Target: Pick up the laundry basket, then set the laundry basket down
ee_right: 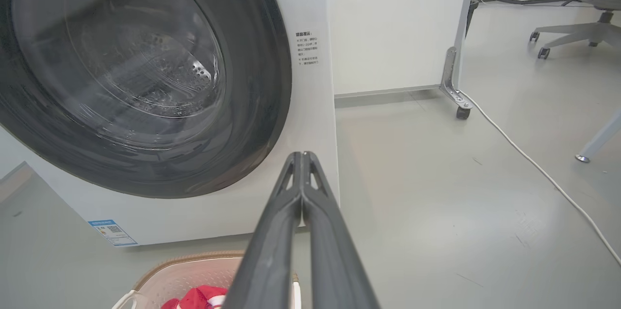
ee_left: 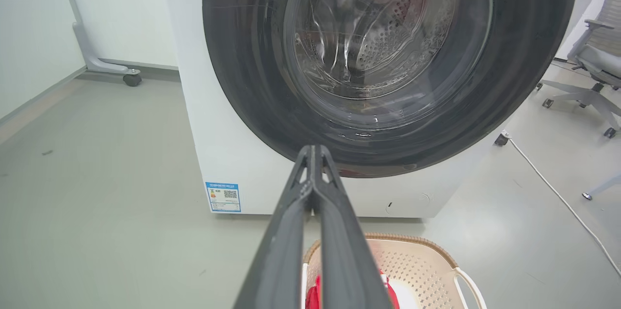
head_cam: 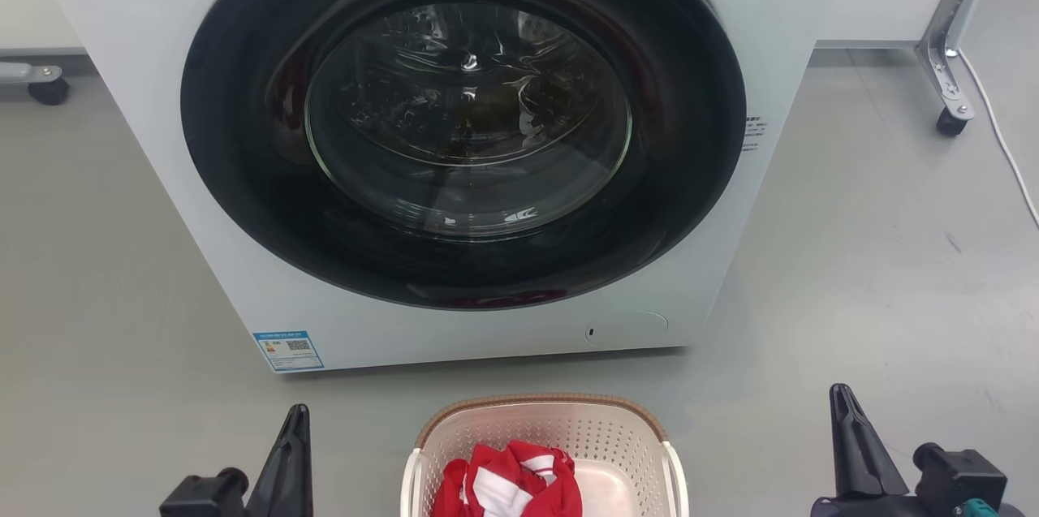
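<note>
Looks like I'm in an office-type lab: washer [head_cam: 463,144] on bare grey floor [head_cam: 877,273], wheeled partitions [ee_right: 456,81], office chair [ee_right: 582,3].

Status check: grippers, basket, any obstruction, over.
Left gripper, right gripper: jaws shut, empty. Cream perforated plastic laundry basket with brown woven-look rim on floor between them, ungripped, red-and-white cloth inside. White front-loading washer close behind, door shut.
</note>
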You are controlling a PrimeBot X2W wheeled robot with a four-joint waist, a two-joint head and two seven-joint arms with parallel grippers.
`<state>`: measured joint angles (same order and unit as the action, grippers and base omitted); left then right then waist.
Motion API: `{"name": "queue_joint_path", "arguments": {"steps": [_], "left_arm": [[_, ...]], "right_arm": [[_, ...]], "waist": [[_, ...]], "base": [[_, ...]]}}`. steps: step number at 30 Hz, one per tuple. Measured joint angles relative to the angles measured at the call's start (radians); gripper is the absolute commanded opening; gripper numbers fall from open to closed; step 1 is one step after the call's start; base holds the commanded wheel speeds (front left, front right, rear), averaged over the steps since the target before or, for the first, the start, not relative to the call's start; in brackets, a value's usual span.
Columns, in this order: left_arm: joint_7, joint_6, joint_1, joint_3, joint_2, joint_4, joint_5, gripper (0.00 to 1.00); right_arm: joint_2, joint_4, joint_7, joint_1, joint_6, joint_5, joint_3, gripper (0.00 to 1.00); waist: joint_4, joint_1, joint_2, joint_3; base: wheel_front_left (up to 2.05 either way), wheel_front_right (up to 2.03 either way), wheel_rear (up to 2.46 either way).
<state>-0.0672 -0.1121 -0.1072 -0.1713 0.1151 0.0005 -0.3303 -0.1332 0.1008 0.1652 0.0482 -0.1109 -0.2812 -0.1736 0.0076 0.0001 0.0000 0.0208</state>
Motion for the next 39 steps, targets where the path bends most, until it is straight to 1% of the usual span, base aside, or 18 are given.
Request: {"name": "queue_joint_path", "arguments": {"steps": [5,6,9,23,27,34,39], "left_arm": [[0.013,0.016,0.002,0.015,-0.005,0.017,-0.075,0.00],[0.015,0.017,0.004,0.021,-0.007,0.022,-0.117,0.00],[0.022,0.026,0.008,0.030,-0.008,0.030,-0.165,0.00],[0.055,0.060,0.041,0.071,-0.020,0.073,-0.360,0.00],[0.058,0.061,0.043,0.079,-0.022,0.084,-0.398,0.00],[0.075,0.086,0.061,0.100,-0.026,0.106,-0.493,0.00],[0.085,0.096,0.065,0.114,-0.030,0.123,-0.558,0.00]], "right_arm": [[0.004,0.010,-0.019,-0.003,0.015,-0.073,0.019,0.00],[0.007,0.015,-0.025,-0.005,0.017,-0.114,0.026,0.00],[0.010,0.021,-0.036,-0.014,0.025,-0.167,0.035,0.00],[0.023,0.051,-0.085,-0.029,0.059,-0.370,0.085,0.00],[0.026,0.058,-0.095,-0.040,0.068,-0.416,0.094,0.00],[0.035,0.072,-0.114,-0.044,0.086,-0.511,0.118,0.00],[0.039,0.084,-0.130,-0.055,0.096,-0.582,0.135,0.00]], "waist": [[0.000,0.0000,0.0000,-0.001],[-0.001,-0.0001,0.0000,-0.002],[-0.001,0.0000,0.0001,-0.002],[-0.002,0.0000,0.0000,-0.005],[-0.002,0.0000,0.0001,-0.006],[-0.003,0.0000,0.0000,-0.007],[-0.003,0.0000,0.0001,-0.008]], "base": [[0.00,0.00,0.00],[0.00,0.00,0.00],[0.00,0.00,0.00],[0.00,0.00,0.00],[0.00,0.00,0.00],[0.00,0.00,0.00],[0.00,0.00,0.00]]}}
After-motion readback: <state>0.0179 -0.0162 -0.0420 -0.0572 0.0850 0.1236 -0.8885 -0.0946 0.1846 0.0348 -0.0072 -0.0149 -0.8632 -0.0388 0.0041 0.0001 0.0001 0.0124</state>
